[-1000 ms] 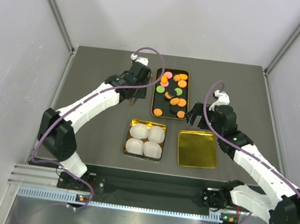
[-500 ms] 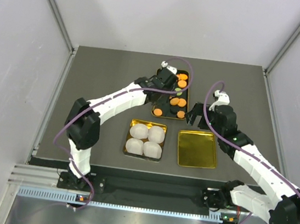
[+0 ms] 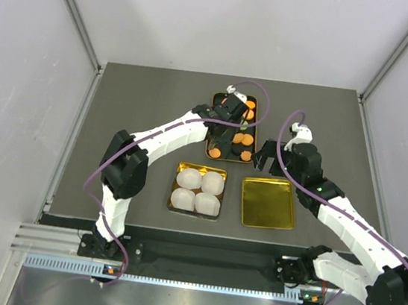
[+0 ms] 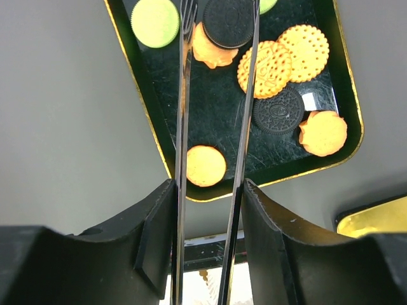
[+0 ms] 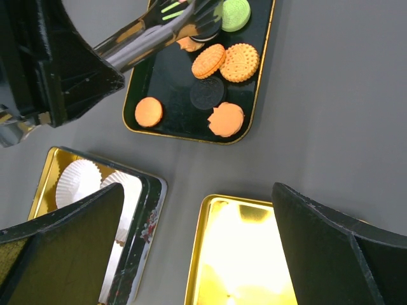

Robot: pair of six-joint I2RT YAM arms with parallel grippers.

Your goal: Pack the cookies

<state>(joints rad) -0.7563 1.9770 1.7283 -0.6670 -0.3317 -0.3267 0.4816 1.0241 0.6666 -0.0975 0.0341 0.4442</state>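
No legible writing appeared anywhere; the embossing on the black cookies was too fine to read. The cookies (image 4: 264, 68) lay in the black tray (image 4: 267, 155), a gold-rimmed oblong at the far middle of the table (image 3: 121, 96), its long axis running away from the arm bases. The left wrist view showed nine: five orange (two dotted rounds touching at their edges, one scalloped, one notched, one plain), two black sandwich type and two green, one of them cut off by the frame edge. In the top view the left arm hid the tray's middle and left part. Most of the cookies lay flat, faces up; being round, they had no long axis. The left gripper (image 4: 222, 6) carried two long metal blades, held parted above the tray with a black sandwich cookie (image 4: 227, 25) between the tips. A gap showed between that cookie and one blade, so it was not clamped. The right gripper (image 5: 197, 190) stood wide apart with nothing between its fingers, over the table between the black tray and the gold tray (image 3: 267, 203). Three trays were present in all. The third, the liner tray (image 3: 200, 168), sat just left of the gold tray and near the black one, holding four white cup liners (image 3: 189, 178) in two rows of two.
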